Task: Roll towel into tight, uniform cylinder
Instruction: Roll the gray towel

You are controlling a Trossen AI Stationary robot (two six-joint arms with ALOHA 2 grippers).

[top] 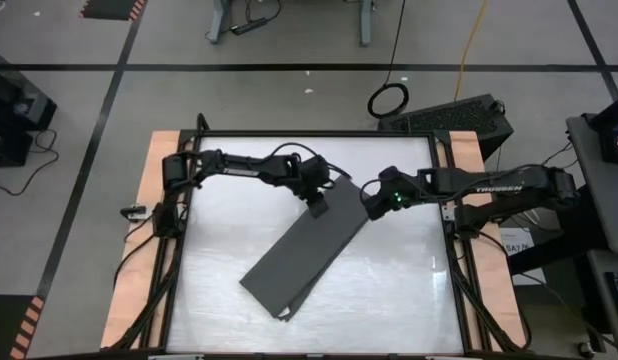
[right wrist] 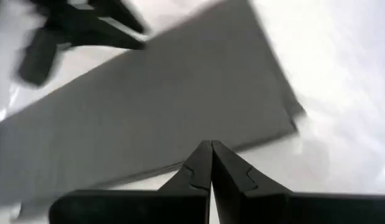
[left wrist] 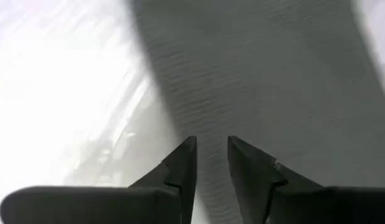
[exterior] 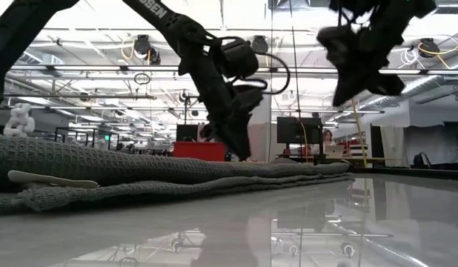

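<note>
Two pincers over towel: left narrowly spread, right pressed together; arm reads TROSSEN.

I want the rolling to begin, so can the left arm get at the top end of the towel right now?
Probably yes. The left gripper is right over the towel at that end, fingers slightly apart, with nothing between them and the cloth.

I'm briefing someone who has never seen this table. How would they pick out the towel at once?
Look at the glossy white table between the two dark arms. On it lies the towel, a long folded strip set diagonally, its upper end by the left gripper and right gripper. It is the only fabric there: flat, plain charcoal grey, not yet rolled.
</note>
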